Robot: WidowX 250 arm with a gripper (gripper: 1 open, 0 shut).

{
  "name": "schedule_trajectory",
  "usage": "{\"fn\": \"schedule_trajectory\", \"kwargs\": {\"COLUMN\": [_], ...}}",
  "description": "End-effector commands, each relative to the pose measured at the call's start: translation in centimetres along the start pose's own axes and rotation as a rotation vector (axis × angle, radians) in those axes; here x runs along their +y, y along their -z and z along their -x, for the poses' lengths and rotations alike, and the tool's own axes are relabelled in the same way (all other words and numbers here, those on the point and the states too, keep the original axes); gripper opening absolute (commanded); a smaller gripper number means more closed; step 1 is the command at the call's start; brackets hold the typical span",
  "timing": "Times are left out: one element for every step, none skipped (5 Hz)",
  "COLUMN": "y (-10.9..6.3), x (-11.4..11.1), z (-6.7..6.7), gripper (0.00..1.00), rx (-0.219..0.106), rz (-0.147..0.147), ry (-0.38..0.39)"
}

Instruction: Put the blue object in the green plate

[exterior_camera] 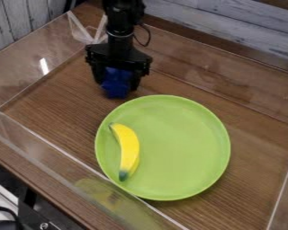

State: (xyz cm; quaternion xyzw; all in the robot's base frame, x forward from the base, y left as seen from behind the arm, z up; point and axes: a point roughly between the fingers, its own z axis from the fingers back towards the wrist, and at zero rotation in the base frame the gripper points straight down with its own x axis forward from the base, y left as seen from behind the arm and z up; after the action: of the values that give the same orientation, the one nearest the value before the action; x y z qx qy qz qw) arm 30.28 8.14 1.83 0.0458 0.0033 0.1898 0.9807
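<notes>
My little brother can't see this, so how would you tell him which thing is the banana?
Find the big round green plate on the wooden table. Look at its left part, where one long, curved thing lies. That's the banana: it's bright yellow, not dark blue like the block beyond the plate.

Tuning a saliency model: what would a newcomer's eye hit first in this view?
Probably the big lime-green plate, filling the lower middle of the table, with the bright yellow banana on its left part. Next, the deep-blue object above the plate's upper left in the image, partly hidden by the black gripper over it.
</notes>
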Motion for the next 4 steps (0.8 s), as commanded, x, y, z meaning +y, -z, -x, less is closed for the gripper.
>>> {"fn": "schedule_trajectory", "kwargs": {"y": [0.83,0.75,0.66,0.57], "x": [-0.64,-0.43,-0.23,-0.04], "z": [1.76,1.87,1.95,2.02], "gripper": [1.00,1.00,1.00,1.00], "rx": [0.060,0.067,0.073,0.079], "rz": [-0.011,-0.017,-0.022,-0.026], "ry": [0.028,0.025,0.022,0.020]}}
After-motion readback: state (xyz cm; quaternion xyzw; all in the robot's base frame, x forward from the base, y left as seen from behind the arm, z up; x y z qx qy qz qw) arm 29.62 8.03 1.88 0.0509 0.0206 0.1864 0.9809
